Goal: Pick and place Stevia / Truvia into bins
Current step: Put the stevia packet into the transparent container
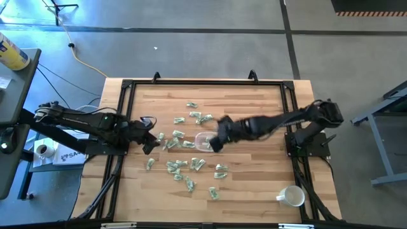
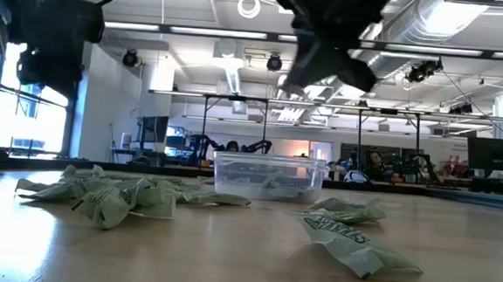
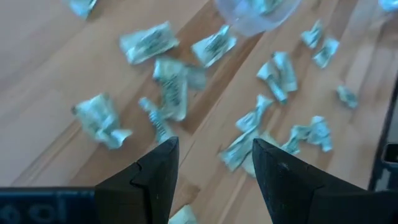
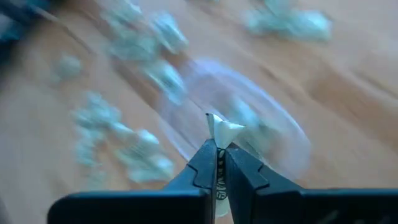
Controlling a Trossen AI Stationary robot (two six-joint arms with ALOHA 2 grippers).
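Crumpled green-and-white Stevia packets [image 1: 184, 165] lie scattered over the middle of the wooden table, also in the low view [image 2: 99, 197] and the left wrist view [image 3: 168, 93]. The clear plastic bin [image 1: 203, 141] stands among them with a few packets inside [image 2: 269, 177]. My right gripper [image 4: 217, 142] hovers above the bin [image 4: 255, 140], shut on one packet. My left gripper [image 3: 214, 155] is open and empty, above the packets on the bin's left [image 1: 150, 141]. My right gripper pinches one Stevia packet between its two fingertips. A small white crumpled end [image 4: 222, 127] sticks out past the fingertips. The fingers slant down from the table's right side. The packet is lifted clear, over the bin.
A white mug [image 1: 292, 196] stands near the table's near right corner. A black frame [image 1: 127, 86] runs around the tabletop. Bare wood lies along the far side and in the near left part of the table.
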